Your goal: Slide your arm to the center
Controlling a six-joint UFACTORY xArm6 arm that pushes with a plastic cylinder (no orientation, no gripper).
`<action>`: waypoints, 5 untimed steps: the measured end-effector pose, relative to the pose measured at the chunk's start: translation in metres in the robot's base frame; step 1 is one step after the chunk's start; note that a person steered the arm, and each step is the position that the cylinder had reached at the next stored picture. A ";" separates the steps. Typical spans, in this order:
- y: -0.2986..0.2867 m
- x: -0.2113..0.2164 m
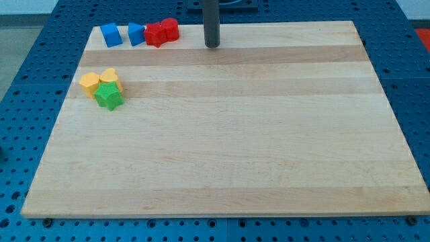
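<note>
My tip (212, 46) rests on the wooden board (228, 134) near the view's top edge, a little left of the middle. Just to its left sit two red blocks (162, 32) touching each other, then two blue blocks, one (136, 33) next to the red ones and one (111, 35) further left. Lower at the view's left, two yellow blocks (90, 83) (109, 77) and a green star-shaped block (108, 97) are bunched together. The tip touches no block.
The board lies on a blue perforated table (410, 81) that shows on all sides of it.
</note>
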State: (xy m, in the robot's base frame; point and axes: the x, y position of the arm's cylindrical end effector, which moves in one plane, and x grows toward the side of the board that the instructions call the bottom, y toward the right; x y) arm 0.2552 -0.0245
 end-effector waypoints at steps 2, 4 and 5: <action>0.000 0.001; 0.025 0.031; 0.016 0.100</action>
State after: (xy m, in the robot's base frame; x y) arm 0.3548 -0.0082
